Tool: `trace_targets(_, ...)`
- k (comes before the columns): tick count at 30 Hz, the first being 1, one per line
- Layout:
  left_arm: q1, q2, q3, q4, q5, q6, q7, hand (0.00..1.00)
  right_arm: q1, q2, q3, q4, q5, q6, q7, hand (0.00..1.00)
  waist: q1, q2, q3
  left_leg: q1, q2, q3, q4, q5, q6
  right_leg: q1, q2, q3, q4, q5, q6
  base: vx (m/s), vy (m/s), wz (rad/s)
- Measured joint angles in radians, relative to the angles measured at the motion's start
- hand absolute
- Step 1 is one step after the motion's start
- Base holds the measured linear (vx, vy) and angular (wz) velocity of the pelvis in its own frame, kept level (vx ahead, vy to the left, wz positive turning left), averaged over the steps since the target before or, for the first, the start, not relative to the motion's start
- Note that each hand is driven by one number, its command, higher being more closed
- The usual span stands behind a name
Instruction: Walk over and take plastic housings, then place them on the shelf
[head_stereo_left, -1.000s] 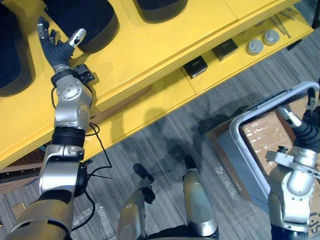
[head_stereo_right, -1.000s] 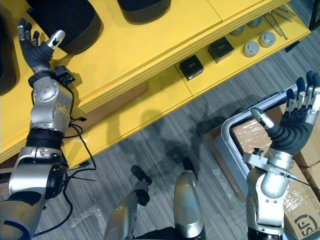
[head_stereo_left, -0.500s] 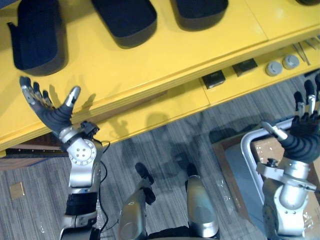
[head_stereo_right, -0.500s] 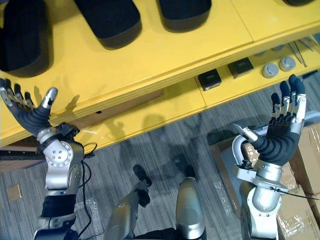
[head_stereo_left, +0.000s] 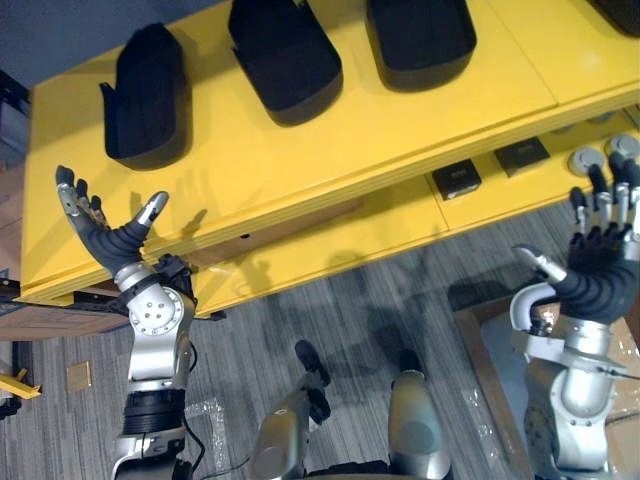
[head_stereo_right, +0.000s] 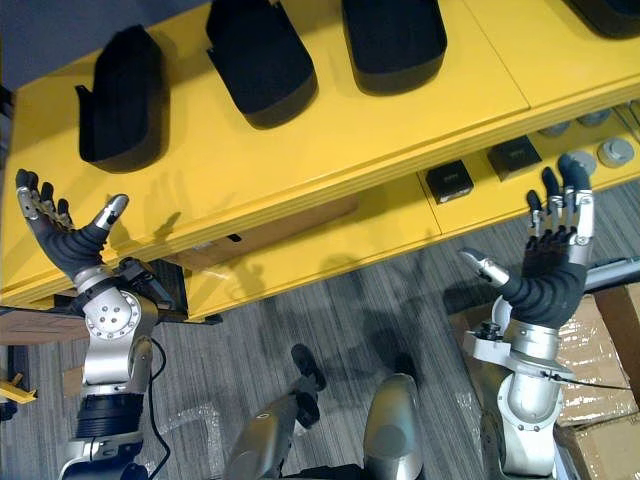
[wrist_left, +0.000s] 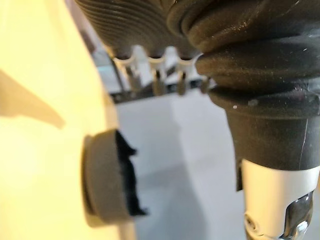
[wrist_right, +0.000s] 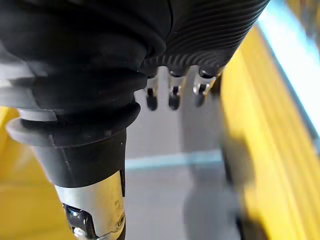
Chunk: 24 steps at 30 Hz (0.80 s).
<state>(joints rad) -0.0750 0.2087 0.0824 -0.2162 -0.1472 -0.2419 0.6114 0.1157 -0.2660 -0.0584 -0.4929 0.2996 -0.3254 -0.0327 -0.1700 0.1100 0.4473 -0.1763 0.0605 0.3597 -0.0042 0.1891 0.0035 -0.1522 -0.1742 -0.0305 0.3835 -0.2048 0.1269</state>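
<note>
Withdrawn to the edge of the shelf (head_stereo_left: 400, 130), left hand (head_stereo_left: 108, 240) spreads wide, empty; right hand (head_stereo_left: 600, 268) likewise, well apart from housings (head_stereo_left: 150, 95).

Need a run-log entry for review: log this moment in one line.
left robot hand: open, empty | right robot hand: open, empty | black housings: lying on yellow shelf | grasp: none

The yellow shelf (head_stereo_left: 300, 150) bears at least four black plastic housings on its top tier, among them the middle housing (head_stereo_left: 284, 55), a left housing (head_stereo_left: 147, 97) beside it and a right housing (head_stereo_left: 420, 38) on its other side. On the lower tier (head_stereo_left: 330, 245), down and right of the middle housing, lie two small black boxes (head_stereo_left: 456, 179) and grey round discs (head_stereo_left: 583, 160).
</note>
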Motion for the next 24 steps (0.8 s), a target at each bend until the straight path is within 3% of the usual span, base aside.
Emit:
trace_targets(2,0.081,-0.039,-0.046,-0.031,0.009,0.003,-0.019,0.0,-0.052,-0.011,0.069,0.027,0.001,0.064,-0.003,0.0,0.023,0.001,-0.003,-0.002,-0.002,-0.03,-0.006,0.004,-0.005,0.016,0.001,-0.027,-0.006,-0.001,-0.002,0.01,-0.003,0.32)
trace_targets(3,0.097,-0.044,-0.052,-0.031,0.008,0.004,-0.026,0.0,-0.069,-0.011,0.085,0.048,0.001,0.076,-0.006,0.0,0.028,0.0,-0.004,-0.003,-0.002,-0.043,-0.006,0.007,-0.009,0.022,0.001,-0.041,-0.008,-0.001,-0.002,0.01,-0.007,0.47)
trace_targets(5,0.134,-0.058,-0.058,-0.035,0.008,0.005,-0.055,0.0,-0.126,-0.011,0.115,0.132,0.0,0.143,-0.043,0.0,0.064,-0.003,-0.005,-0.004,-0.003,-0.075,-0.006,0.011,-0.014,0.044,0.002,-0.077,-0.014,-0.002,-0.004,0.0,-0.013,0.43)
trace_targets(7,0.153,-0.06,-0.058,-0.039,0.008,0.005,-0.077,0.0,-0.164,-0.008,0.132,0.193,-0.004,0.171,-0.082,0.0,0.085,-0.004,-0.005,-0.008,-0.006,-0.096,-0.009,0.014,-0.018,0.056,0.001,-0.1,-0.019,-0.002,-0.005,0.01,-0.001,0.33)
trace_targets(11,0.179,-0.06,-0.059,-0.04,0.006,0.023,-0.106,0.0,-0.251,0.008,0.142,0.284,-0.06,0.18,-0.154,0.0,0.107,-0.004,-0.005,-0.016,-0.012,-0.11,-0.008,0.023,-0.02,0.066,0.0,-0.113,-0.029,0.002,0.002,0.02,0.021,0.15)
trace_targets(14,0.192,-0.061,-0.061,-0.043,-0.003,0.032,-0.141,0.0,-0.369,0.027,0.136,0.383,-0.099,0.187,-0.25,0.0,0.108,-0.004,-0.005,-0.016,-0.017,-0.133,-0.009,0.029,-0.012,0.078,-0.002,-0.135,-0.032,0.003,0.003,0.02,0.019,0.18)
trace_targets(18,0.227,-0.063,-0.065,-0.099,-0.013,0.031,-0.177,0.0,-0.474,0.044,0.105,0.446,-0.178,0.227,-0.405,0.0,0.131,-0.003,-0.005,-0.013,-0.017,-0.155,-0.017,0.035,-0.019,0.089,-0.001,-0.159,-0.028,-0.006,-0.005,-0.01,-0.004,0.13)
trace_targets(24,0.255,-0.075,-0.065,-0.1,-0.045,0.03,-0.203,0.0,-0.529,0.044,0.046,0.507,-0.198,0.291,-0.457,0.0,0.152,-0.003,-0.005,-0.006,-0.019,-0.159,-0.028,0.042,-0.029,0.088,-0.002,-0.162,-0.016,-0.015,-0.01,0.0,-0.001,0.03)
